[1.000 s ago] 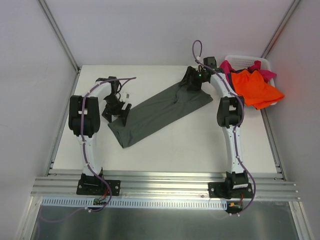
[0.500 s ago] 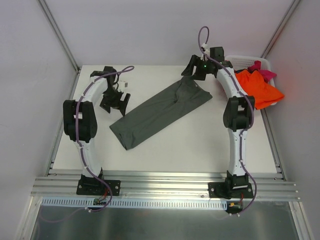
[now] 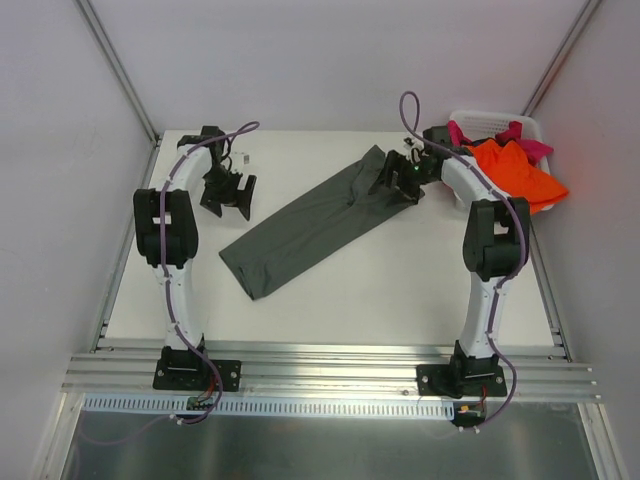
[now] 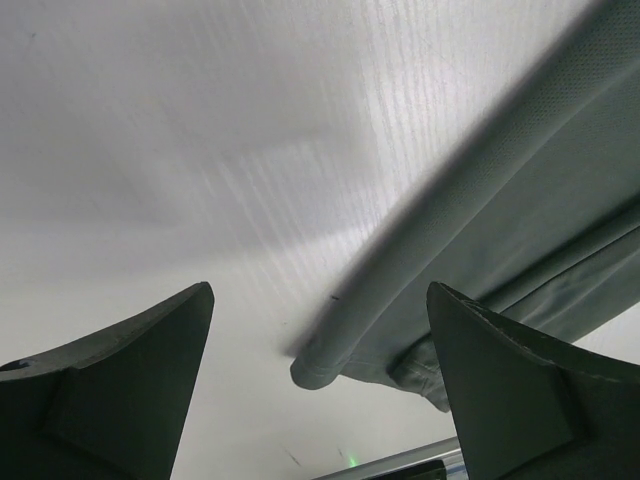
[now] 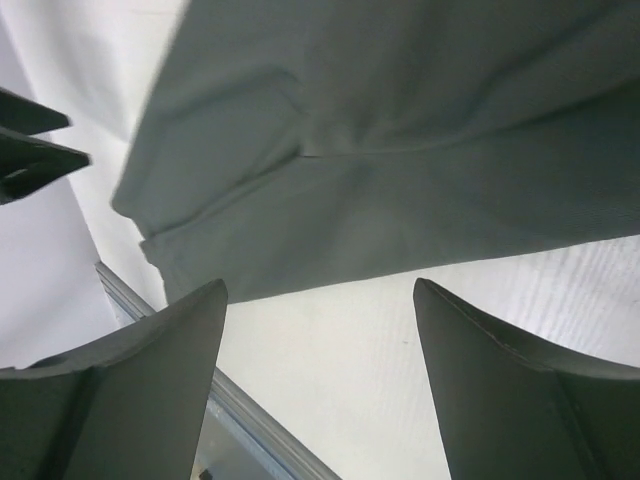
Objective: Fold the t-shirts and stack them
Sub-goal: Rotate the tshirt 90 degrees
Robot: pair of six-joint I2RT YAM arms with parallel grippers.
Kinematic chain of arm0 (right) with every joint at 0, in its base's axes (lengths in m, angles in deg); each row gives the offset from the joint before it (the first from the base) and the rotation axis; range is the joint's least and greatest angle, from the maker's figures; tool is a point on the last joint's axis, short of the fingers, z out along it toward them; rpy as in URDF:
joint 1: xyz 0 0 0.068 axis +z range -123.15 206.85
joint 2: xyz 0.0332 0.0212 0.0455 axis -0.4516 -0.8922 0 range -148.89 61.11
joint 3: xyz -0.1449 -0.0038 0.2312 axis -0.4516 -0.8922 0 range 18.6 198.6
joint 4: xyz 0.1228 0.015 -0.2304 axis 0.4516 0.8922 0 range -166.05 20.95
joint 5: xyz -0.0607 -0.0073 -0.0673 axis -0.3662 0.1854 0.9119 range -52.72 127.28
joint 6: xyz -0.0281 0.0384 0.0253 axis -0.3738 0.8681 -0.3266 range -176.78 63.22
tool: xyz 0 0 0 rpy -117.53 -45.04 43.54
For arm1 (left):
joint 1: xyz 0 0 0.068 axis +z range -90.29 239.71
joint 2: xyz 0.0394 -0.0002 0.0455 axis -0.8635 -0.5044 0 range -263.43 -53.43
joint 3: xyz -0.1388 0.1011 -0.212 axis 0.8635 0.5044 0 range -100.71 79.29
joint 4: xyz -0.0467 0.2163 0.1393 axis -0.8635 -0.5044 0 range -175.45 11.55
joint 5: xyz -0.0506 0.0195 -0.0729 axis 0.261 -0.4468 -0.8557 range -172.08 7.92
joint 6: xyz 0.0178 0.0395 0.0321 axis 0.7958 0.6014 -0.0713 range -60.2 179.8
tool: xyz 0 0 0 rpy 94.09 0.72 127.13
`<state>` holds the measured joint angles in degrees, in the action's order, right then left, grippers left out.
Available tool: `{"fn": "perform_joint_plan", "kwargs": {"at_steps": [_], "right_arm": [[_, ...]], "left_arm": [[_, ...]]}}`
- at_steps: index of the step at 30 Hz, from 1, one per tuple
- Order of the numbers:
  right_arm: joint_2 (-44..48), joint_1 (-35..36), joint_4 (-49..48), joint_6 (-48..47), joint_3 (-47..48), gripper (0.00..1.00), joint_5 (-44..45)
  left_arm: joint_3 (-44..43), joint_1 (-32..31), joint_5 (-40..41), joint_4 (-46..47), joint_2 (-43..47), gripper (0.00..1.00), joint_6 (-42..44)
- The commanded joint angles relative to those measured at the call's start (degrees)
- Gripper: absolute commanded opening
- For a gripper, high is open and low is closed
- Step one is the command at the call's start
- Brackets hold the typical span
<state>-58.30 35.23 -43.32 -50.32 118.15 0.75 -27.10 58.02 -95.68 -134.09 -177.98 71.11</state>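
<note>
A dark grey-olive t-shirt lies as a long folded strip, slanting from near left to far right across the table. My left gripper stands open just left of the strip, touching nothing. In the left wrist view the t-shirt's rolled edge runs past the open left gripper. My right gripper hovers open over the strip's far right end. In the right wrist view the grey cloth lies just beyond the open right gripper, with bare table between the fingers. Orange and magenta t-shirts hang out of the basket.
A white plastic laundry basket stands at the far right corner, behind the right arm. The white table ends in a metal rail at the near edge. Grey walls close in the left, right and back.
The left gripper has drawn back from the strip's near-left edge toward the far left. The right gripper rose off the shirt's far end and now hovers over it.
</note>
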Motion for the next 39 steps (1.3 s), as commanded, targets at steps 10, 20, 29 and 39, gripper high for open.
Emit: {"fn": "perform_joint_plan", "kwargs": {"at_steps": [10, 20, 29, 39], "right_arm": [[-9.7, -1.3, 4.4, -4.3, 3.9, 0.80, 2.7], [-17.6, -1.4, 5.4, -4.9, 13.0, 0.80, 3.7], [-24.5, -1.0, 5.2, -4.5, 23.7, 0.80, 3.8], [-28.1, 0.2, 3.7, -3.3, 29.2, 0.81, 2.0]], "left_arm": [[5.9, -0.3, -5.3, -2.3, 1.1, 0.89, -0.1], [16.5, -0.6, -7.3, -2.7, 5.1, 0.88, -0.7], [27.0, -3.6, -7.8, -2.1, 11.1, 0.88, -0.9], [36.3, -7.8, -7.0, -0.8, 18.4, 0.88, -0.9]]}}
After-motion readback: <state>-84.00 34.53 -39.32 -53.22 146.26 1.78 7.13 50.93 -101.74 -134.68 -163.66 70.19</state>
